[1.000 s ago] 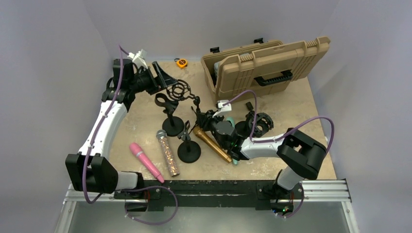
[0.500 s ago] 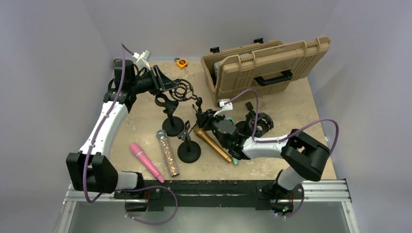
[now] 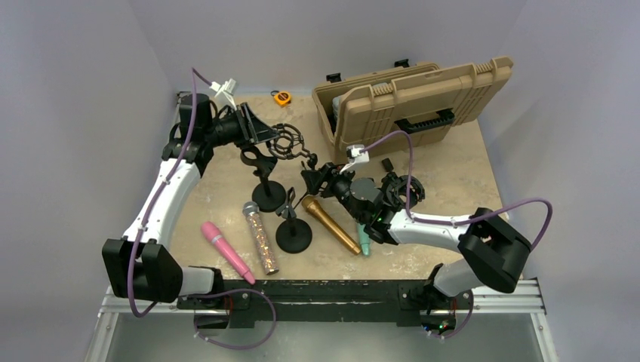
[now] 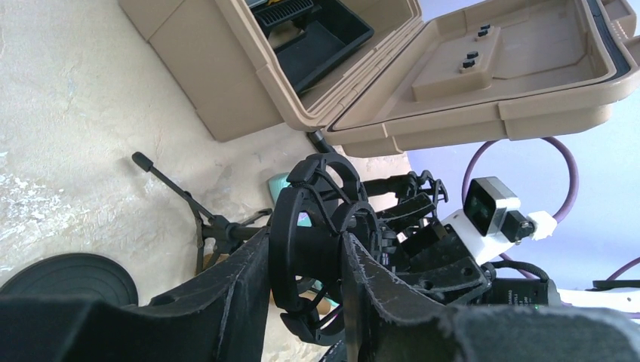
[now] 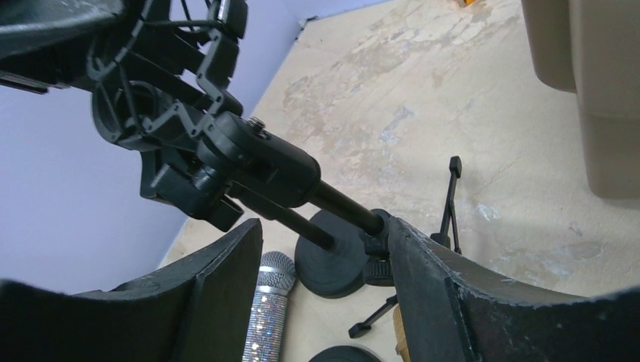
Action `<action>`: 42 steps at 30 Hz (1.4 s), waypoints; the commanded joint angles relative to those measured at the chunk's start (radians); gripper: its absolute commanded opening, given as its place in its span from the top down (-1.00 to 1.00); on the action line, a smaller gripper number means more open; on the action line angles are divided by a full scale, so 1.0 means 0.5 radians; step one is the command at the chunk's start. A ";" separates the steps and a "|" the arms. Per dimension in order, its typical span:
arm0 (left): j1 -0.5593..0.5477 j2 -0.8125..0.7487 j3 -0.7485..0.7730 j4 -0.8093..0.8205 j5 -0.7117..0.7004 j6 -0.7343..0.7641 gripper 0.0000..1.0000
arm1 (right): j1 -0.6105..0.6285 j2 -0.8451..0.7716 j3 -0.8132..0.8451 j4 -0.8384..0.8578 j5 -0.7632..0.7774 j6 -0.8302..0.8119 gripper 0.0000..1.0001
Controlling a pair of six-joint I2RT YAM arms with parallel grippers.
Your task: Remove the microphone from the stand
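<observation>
Btwn L gripper [image 4: 304, 250] jaws, shock mount [image 4: 290, 230] clenched; R gripper [image 5: 323, 226] released round stand [image 5: 266, 158].

The left pincer [image 3: 272, 137] meets the shock mount [image 3: 288, 145], and the gold microphone [image 3: 330, 225] lies on the table [image 3: 453, 173].

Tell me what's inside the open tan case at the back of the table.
The tan case holds a black tray insert with a light-blue item at the frame's edge. From above, its nearer half hides most of the interior, so other contents cannot be told.
</observation>
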 commanded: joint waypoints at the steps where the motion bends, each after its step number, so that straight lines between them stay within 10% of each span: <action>1: -0.013 -0.083 0.007 0.043 0.016 0.067 0.37 | -0.004 0.030 0.061 -0.063 -0.043 0.016 -0.20; 25: -0.013 -0.108 -0.007 0.028 -0.019 0.081 0.46 | 0.033 0.098 0.069 -0.213 0.102 0.089 0.07; 35: -0.014 -0.111 -0.008 0.019 -0.045 0.084 0.49 | 0.195 0.333 0.428 -0.734 0.627 0.183 0.94; 42: -0.009 -0.101 -0.009 0.019 -0.041 0.078 0.51 | 0.411 0.732 0.845 -1.433 1.232 0.526 1.00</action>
